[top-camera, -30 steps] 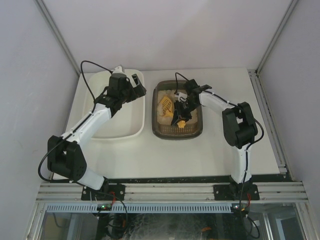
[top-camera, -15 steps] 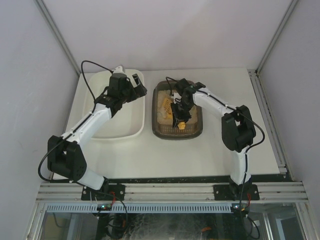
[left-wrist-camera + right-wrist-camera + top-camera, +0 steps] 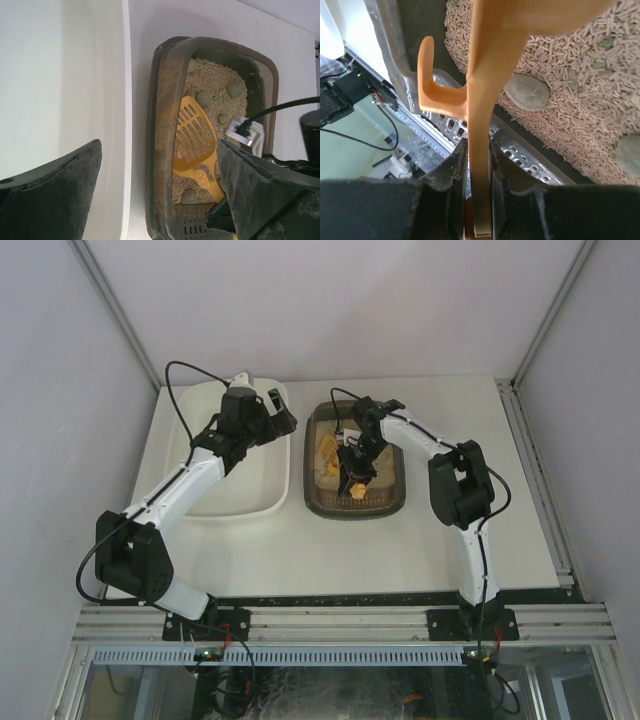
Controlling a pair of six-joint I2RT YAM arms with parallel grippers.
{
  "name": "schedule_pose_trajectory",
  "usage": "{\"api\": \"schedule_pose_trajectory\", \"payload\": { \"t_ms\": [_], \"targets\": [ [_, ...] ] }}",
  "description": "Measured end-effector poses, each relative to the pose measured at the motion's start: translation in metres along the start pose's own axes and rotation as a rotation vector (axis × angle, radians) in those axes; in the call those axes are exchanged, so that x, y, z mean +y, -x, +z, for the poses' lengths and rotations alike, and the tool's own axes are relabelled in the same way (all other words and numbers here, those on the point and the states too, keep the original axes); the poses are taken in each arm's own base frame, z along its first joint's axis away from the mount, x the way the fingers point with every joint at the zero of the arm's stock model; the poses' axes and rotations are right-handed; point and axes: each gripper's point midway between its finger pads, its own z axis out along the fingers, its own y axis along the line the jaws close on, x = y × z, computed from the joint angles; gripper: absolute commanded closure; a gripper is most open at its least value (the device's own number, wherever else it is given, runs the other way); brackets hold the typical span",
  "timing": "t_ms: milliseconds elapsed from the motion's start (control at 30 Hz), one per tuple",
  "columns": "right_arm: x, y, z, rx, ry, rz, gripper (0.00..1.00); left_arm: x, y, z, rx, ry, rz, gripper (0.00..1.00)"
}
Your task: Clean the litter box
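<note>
Table [image 3: 420, 540] white, walled in on three sides.
On it, left of centre: white tub [image 3: 255, 490], biggest item.
Just right of the tub, a narrow gap between: litter box [image 3: 355, 512], dark brown-grey, mid-table, long side running near to far. Same box in left wrist view [image 3: 160, 125], filled with beige pellets [image 3: 215, 82].
Left gripper [image 3: 278, 410] over the tub's far right corner, jaws spread wide, nothing between them.
Right gripper [image 3: 355, 475] down inside the litter box, jaws pressed on the handle of the yellow scoop [image 3: 328, 448]. Close up [image 3: 479, 165]: handle clamped edge-on between both fingers, hook sticking out to one side.
Scoop [image 3: 192, 132] head slotted, held up above the pellets, handle pointing to the box's near end.
Grey round clumps [image 3: 202, 98] scattered in the pellets: several at the far end, one [image 3: 190, 196] near, beside the handle. Another [image 3: 526, 92] right next to the handle in right wrist view.
</note>
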Motion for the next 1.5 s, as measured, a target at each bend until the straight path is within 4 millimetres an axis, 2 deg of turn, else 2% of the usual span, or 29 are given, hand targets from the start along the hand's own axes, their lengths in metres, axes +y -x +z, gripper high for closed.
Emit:
{"api": "schedule_pose_trajectory", "payload": {
  "t_ms": [100,367,467,633,733,933,1067,1233,1367,1500],
  "targets": [
    [0.001,0.000,0.009,0.036,0.039,0.020,1.00,0.000,-0.001,0.000,0.002,-0.002,0.000,0.00],
    [0.001,0.000,0.010,0.013,0.061,0.042,1.00,-0.001,-0.005,0.001,0.012,-0.010,0.000,0.00],
    [-0.004,-0.001,0.001,-0.054,0.117,0.073,1.00,-0.001,-0.005,0.001,0.015,-0.014,0.001,0.00],
    [-0.019,-0.019,-0.016,-0.114,0.137,0.161,1.00,-0.001,-0.005,0.001,0.016,-0.014,0.002,0.00],
    [-0.027,-0.015,-0.025,-0.158,0.106,0.183,1.00,-0.001,-0.007,0.003,0.022,-0.010,0.003,0.00],
    [-0.038,-0.008,-0.035,-0.227,-0.003,0.174,1.00,-0.001,-0.012,0.026,0.058,0.006,0.007,0.00],
    [-0.045,0.001,-0.044,-0.261,-0.078,0.174,1.00,-0.013,-0.008,0.048,0.074,-0.016,0.004,0.00],
    [-0.049,0.022,-0.052,-0.305,-0.130,0.164,1.00,-0.027,-0.006,0.074,0.097,-0.051,-0.015,0.00],
    [-0.056,0.036,-0.047,-0.298,-0.162,0.171,1.00,-0.031,-0.015,0.090,0.132,-0.057,-0.053,0.00],
    [-0.063,0.043,-0.035,-0.266,-0.203,0.178,1.00,-0.030,-0.020,0.093,0.150,-0.054,-0.076,0.00]
  ]
}}
